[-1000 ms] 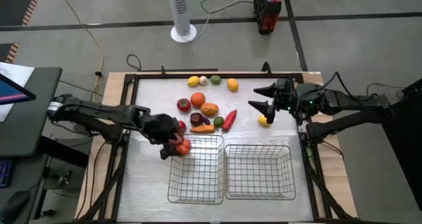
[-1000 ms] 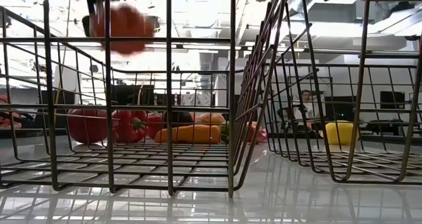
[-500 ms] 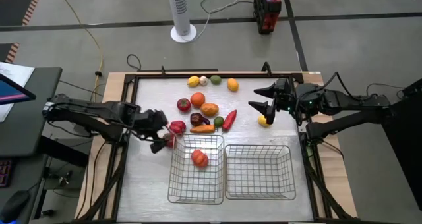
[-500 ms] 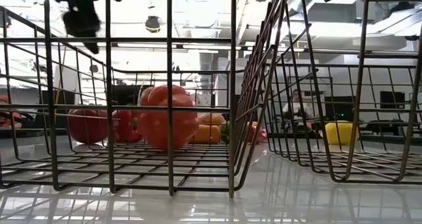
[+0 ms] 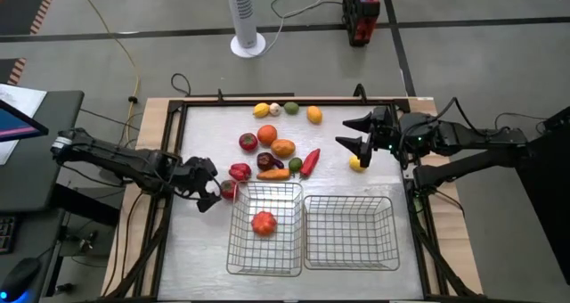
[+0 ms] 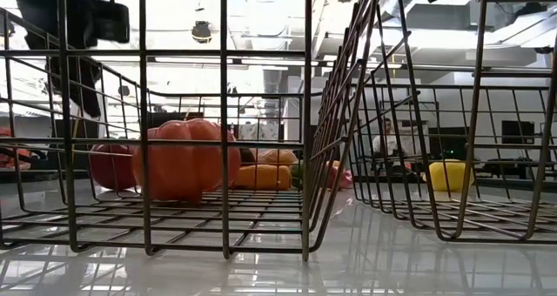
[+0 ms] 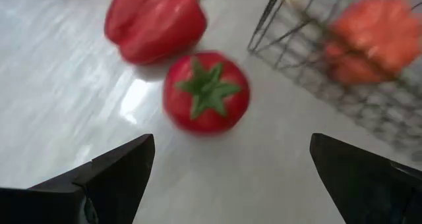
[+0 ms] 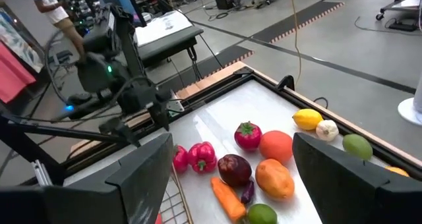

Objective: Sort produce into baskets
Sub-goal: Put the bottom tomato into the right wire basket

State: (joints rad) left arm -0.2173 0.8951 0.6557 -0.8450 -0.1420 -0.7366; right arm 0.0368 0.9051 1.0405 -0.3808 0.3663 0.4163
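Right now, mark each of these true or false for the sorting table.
1. The orange-red tomato lies inside the left basket. True.
2. The right basket holds two pieces. False: it holds none.
3. The left gripper is open and carries nothing. True.
4. The small red tomato sits inside a basket. False: it rests on the table outside the left basket.
5. The right gripper grips the yellow piece. False: it is open, holding nothing.

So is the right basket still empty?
Yes, empty. The high view shows only bare mesh in the right basket, while the left basket holds one orange-red tomato.
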